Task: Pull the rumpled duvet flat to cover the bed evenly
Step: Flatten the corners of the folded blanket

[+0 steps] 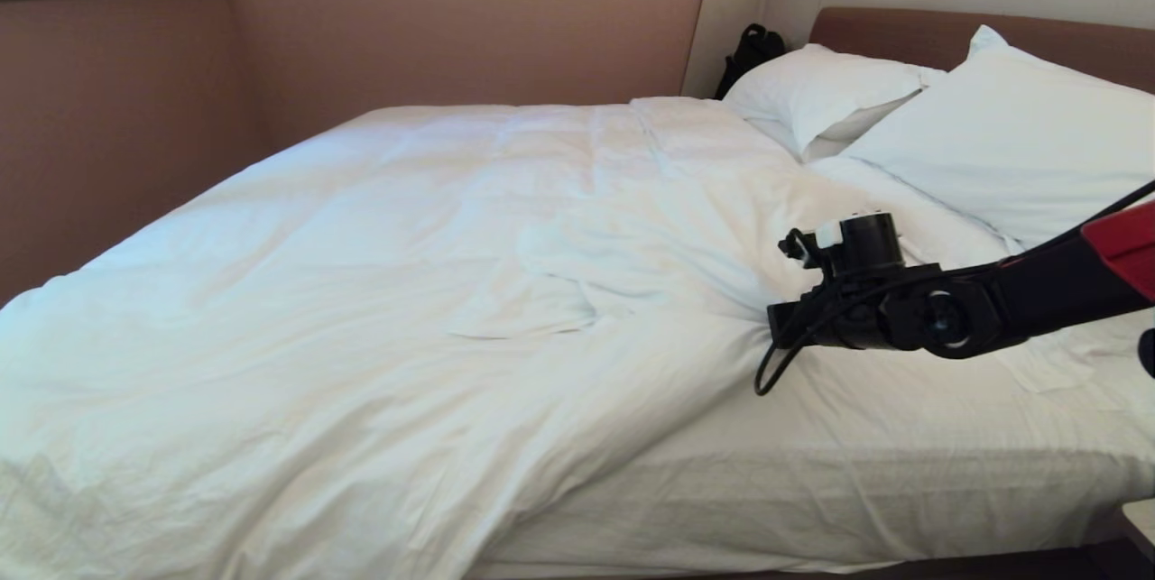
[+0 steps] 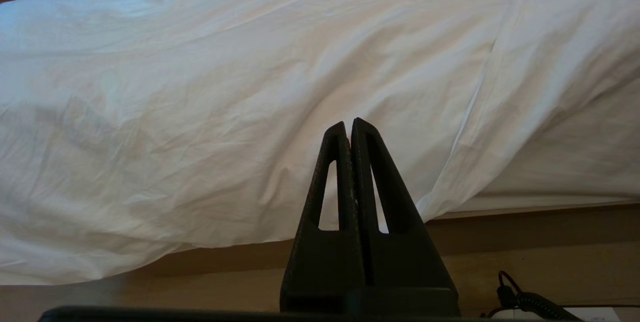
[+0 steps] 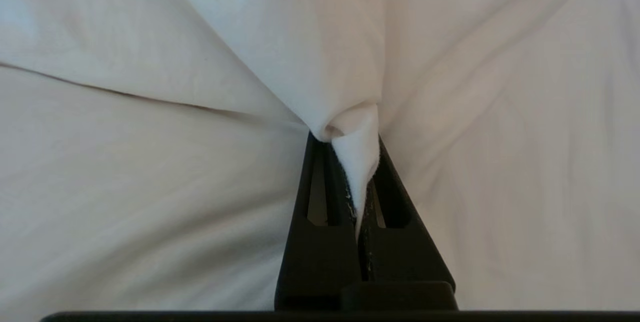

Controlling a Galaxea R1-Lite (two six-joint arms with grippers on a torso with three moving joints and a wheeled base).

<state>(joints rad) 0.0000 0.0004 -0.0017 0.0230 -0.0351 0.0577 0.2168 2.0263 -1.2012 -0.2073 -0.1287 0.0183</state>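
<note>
The puffy white duvet (image 1: 361, 291) covers the left and middle of the bed (image 1: 812, 490), with a rumpled fold near the centre and its edge slanting across the near right part. My right gripper (image 1: 774, 326) reaches in from the right to that edge. In the right wrist view the right gripper (image 3: 346, 140) is shut on a pinched peak of the duvet (image 3: 355, 156), with taut folds running away from it. My left gripper (image 2: 348, 124) is shut and empty, held low beside the bed in front of the overhanging duvet (image 2: 200, 111).
Bare fitted sheet (image 1: 902, 436) shows at the near right. Two white pillows (image 1: 830, 93) (image 1: 1011, 138) lean on the brown headboard (image 1: 902, 34). A black bag (image 1: 749, 52) sits in the far corner. A wall runs along the far left side.
</note>
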